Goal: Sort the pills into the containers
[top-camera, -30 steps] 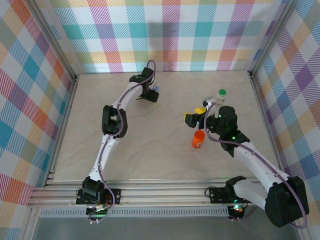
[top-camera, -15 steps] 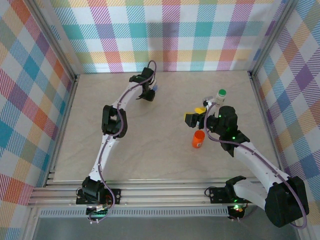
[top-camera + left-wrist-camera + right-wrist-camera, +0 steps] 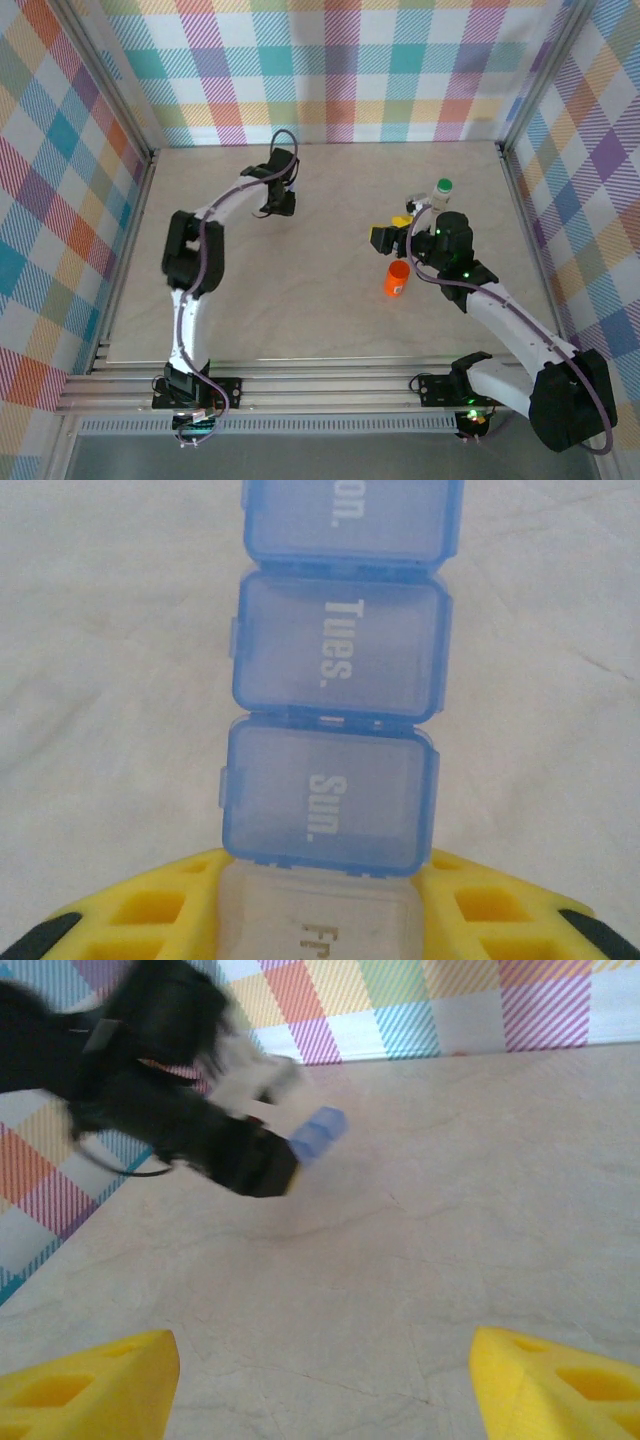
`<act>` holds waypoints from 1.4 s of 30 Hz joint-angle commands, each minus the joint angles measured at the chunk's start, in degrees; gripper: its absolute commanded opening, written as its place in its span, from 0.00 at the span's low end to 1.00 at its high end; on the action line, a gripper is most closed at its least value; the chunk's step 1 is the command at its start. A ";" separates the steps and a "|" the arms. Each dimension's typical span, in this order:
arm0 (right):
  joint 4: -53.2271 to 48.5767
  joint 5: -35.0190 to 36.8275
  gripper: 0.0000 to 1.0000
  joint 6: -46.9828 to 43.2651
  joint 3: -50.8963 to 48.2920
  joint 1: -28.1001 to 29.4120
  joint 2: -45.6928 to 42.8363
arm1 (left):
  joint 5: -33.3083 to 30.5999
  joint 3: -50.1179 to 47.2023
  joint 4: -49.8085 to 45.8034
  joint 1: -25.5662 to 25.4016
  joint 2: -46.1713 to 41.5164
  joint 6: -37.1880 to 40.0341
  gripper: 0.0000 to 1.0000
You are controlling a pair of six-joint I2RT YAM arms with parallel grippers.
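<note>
The left arm [image 3: 186, 262] and right arm [image 3: 508, 324] have white links and black joint housings. A thin purple cable [image 3: 284, 133] runs along each. The fingers [image 3: 90, 1380] are yellow, with rectangular hollows. The right arm carries green lights [image 3: 437, 236].

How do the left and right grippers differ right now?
Left gripper is shut on the blue pill box; right gripper is open with nothing between its fingers. Left gripper is toward the back wall; right gripper is near the orange bottle. Both have yellow fingers.
</note>
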 commanded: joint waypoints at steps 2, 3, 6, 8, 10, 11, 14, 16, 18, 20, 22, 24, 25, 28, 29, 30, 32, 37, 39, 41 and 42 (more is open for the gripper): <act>-0.57 2.51 0.76 1.09 0.28 0.19 0.53 | -5.11 -15.10 7.90 -4.94 -16.06 -15.09 0.27; -0.71 2.86 0.76 1.01 0.26 0.23 0.53 | -6.00 -18.51 8.54 -6.21 -18.59 -17.69 0.27; -0.66 4.15 0.76 1.05 0.04 0.30 0.32 | -9.51 -25.12 9.18 -10.71 -23.54 -23.48 0.27; -0.13 4.71 0.76 1.24 -0.31 0.30 0.59 | -12.62 -27.51 9.22 -14.17 -25.56 -26.02 0.27; 0.03 5.22 0.76 1.41 -0.34 0.29 1.20 | -15.39 -29.46 9.97 -17.54 -26.71 -28.10 0.27; 0.01 5.31 0.76 1.45 -0.22 0.30 1.51 | -16.46 -30.37 10.71 -19.24 -26.88 -29.45 0.27; 0.19 5.18 0.76 1.95 -0.21 0.29 1.96 | -17.87 -31.38 12.08 -22.69 -25.70 -32.27 0.27; 0.67 5.25 0.76 2.15 -0.53 0.30 2.04 | -18.03 -30.82 12.33 -24.06 -23.55 -33.68 0.27; 0.78 5.62 0.76 2.11 -0.62 0.34 2.13 | -17.02 -29.62 12.06 -24.59 -21.14 -35.15 0.27; 0.77 5.77 0.76 2.09 -0.63 0.38 2.31 | -16.08 -28.76 11.98 -24.95 -19.07 -36.31 0.27; 0.72 5.86 0.76 2.11 -0.65 0.39 2.31 | -15.46 -28.20 12.40 -25.26 -17.03 -37.36 0.27; 0.63 6.06 0.76 2.00 -0.72 0.39 2.16 | -14.86 -27.94 13.01 -25.46 -15.25 -38.34 0.27; 0.47 6.20 0.76 1.89 -0.81 0.39 2.01 | -14.60 -27.88 13.48 -25.56 -14.63 -38.82 0.27; 0.37 6.67 0.76 1.78 -0.82 0.39 1.78 | -14.10 -27.53 14.05 -25.93 -13.24 -39.66 0.31; 0.44 6.77 0.76 1.79 -0.85 0.43 1.84 | -14.11 -27.44 14.22 -26.08 -12.93 -39.81 0.32; 0.44 6.79 0.76 1.87 -0.85 0.39 1.95 | -14.07 -27.43 14.28 -26.17 -12.71 -40.01 0.35; 0.51 6.69 0.76 1.98 -0.84 0.40 2.22 | -14.19 -27.51 14.36 -26.35 -12.44 -40.24 0.38; 0.63 6.51 0.77 2.13 -0.80 0.39 2.74 | -13.76 -27.95 15.92 -26.40 -13.13 -39.79 0.46; 0.63 6.54 0.77 2.14 -0.70 0.39 3.01 | -13.55 -27.87 16.38 -26.32 -13.34 -39.50 0.53; 0.65 6.56 0.77 2.14 -0.62 0.43 3.32 | -13.12 -27.91 17.00 -26.36 -13.66 -39.27 0.61; 0.52 6.59 0.77 2.11 -0.56 0.39 3.34 | -12.84 -27.95 17.50 -26.39 -13.79 -38.99 0.64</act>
